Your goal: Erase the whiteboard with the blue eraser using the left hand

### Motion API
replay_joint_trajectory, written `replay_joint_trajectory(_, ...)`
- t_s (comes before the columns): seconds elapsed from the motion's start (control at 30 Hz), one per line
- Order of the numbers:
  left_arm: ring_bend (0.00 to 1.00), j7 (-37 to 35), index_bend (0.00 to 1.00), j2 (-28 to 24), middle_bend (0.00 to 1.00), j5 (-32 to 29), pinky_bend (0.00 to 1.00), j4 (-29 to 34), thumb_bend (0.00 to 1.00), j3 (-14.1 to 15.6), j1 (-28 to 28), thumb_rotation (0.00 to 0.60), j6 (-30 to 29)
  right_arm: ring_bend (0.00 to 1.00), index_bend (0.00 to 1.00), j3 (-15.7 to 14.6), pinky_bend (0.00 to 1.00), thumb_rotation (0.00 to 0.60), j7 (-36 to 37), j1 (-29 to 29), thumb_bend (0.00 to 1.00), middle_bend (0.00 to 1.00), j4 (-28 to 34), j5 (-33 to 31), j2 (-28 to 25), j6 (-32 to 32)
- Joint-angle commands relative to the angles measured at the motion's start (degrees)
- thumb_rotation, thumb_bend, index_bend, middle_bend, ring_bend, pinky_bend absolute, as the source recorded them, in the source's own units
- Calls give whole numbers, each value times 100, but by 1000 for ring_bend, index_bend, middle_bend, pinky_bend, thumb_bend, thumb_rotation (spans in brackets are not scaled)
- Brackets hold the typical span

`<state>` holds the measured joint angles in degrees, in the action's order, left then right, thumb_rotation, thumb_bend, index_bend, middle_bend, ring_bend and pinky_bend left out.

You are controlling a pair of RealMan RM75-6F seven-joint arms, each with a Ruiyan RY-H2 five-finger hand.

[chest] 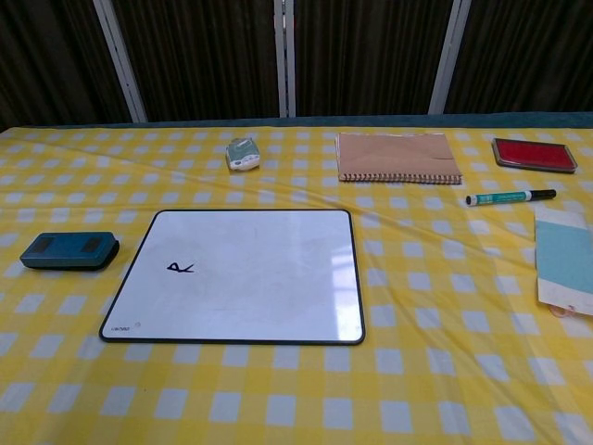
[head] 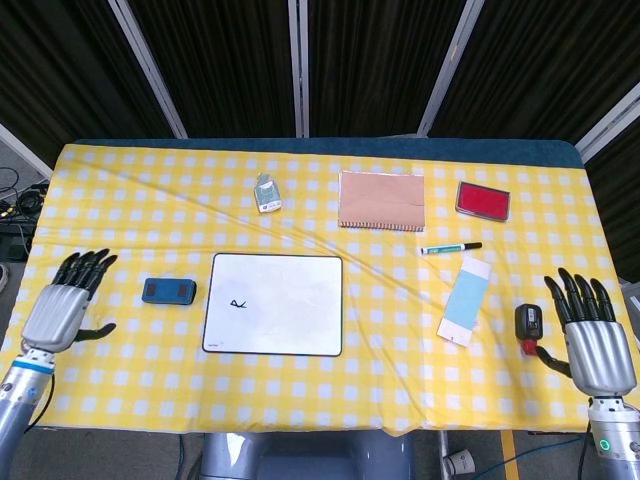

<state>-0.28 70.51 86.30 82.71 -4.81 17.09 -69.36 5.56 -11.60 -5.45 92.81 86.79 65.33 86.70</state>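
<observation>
The left hand (head: pixel 62 305) hovers empty with fingers spread at the frame's lower left, near the blue eraser (head: pixel 168 291) lying left of the whiteboard (head: pixel 274 304); the right hand (head: pixel 588 335), also spread and empty, sits lower right.

Bright, even overhead light on the table (head: pixel 330 390), barely any shadows. Soft glare streaks across the whiteboard (chest: pixel 278 278) in the chest view. Both views pretty sharp; backdrop stays dark.

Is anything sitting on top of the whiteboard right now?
Only a small black marker scribble on the whiteboard, left of centre. No object rests on it; the blue eraser lies apart, to its left. What is beneath the board is covered.
</observation>
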Motion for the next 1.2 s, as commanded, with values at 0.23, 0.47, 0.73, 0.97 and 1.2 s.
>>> replay_joint_trajectory(0.23,137,411,123,966,66,-500,199,-1109,0,-117,1071,600,1503,0,0,34,0,600,-165,-104,0,0,-136,-338,84,-328)
replay_joint_trajectory(0.47,269,257,210,1307,175,-606,333,-1550,49,-152,1255,600,1632,0,0,32,0,600,-152,-98,0,0,-228,-461,101,-388)
replay_joint_trajectory(0.73,316,-52,268,1560,217,-664,399,-1939,78,-117,1392,600,1755,0,0,21,0,600,-122,-37,0,0,-263,-549,80,-346)
replay_joint_trajectory(0.97,324,-296,284,1773,226,-708,396,-2319,79,-44,1568,600,2073,0,0,17,0,600,-154,-27,0,0,-253,-555,81,-320)
replay_joint_trajectory(1.2,451,-450,454,1802,365,-649,500,-2431,94,6,1690,600,2132,0,0,34,0,600,-245,-59,0,0,-293,-635,123,-382)
